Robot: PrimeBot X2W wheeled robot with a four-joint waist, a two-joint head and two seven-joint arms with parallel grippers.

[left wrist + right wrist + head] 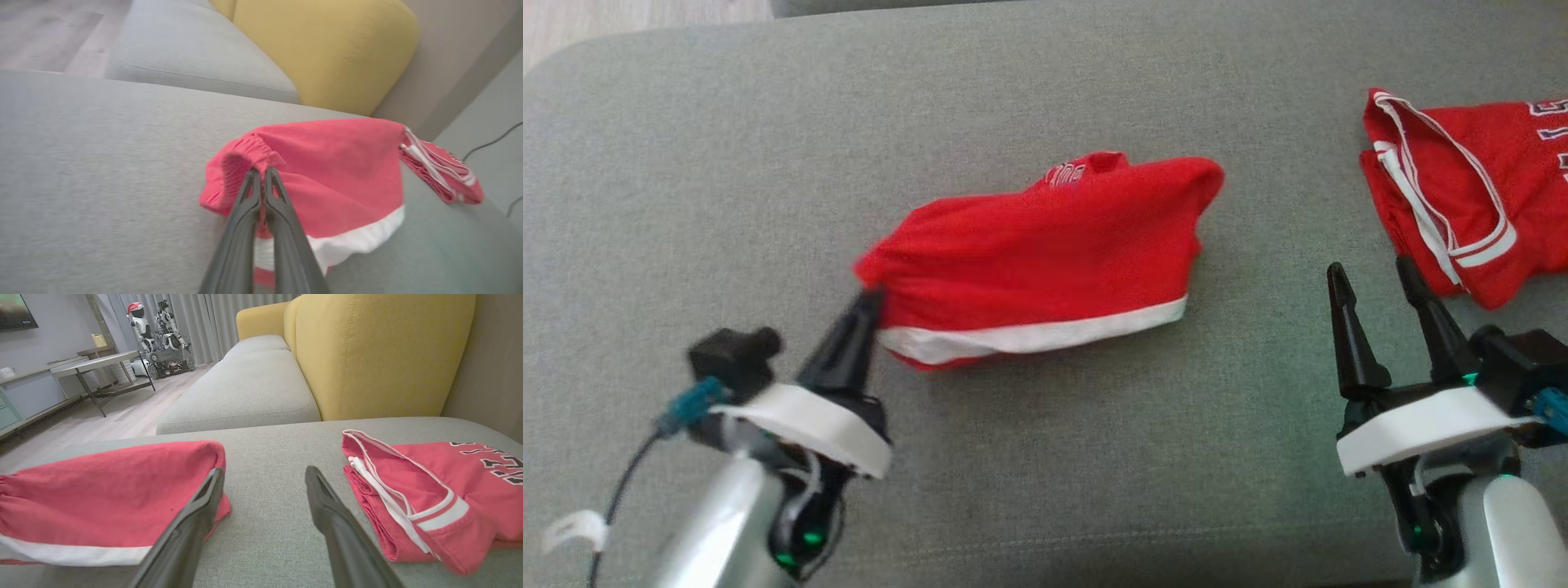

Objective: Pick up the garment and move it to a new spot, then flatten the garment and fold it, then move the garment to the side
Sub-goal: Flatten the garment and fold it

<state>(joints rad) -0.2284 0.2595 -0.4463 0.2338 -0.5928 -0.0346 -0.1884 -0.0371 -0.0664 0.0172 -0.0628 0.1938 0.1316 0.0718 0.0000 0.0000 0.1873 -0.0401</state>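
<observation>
Red folded garment (1045, 253) lies mid-cushion (1045, 457), its left corner clamped in my left tool (872, 298). My right tool (1369, 268) hangs with fingers apart near a second red garment (1462, 188). I'd slide it sideways low and slowly, so the fold doesn't open.

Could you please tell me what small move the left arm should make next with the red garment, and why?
Probably a short pull toward the robot's left, sliding the garment aside. The left gripper is shut on its gathered left end, the garment looks folded, the right gripper stands open and apart from it, and a second red garment lies at the right of the cushion.
</observation>
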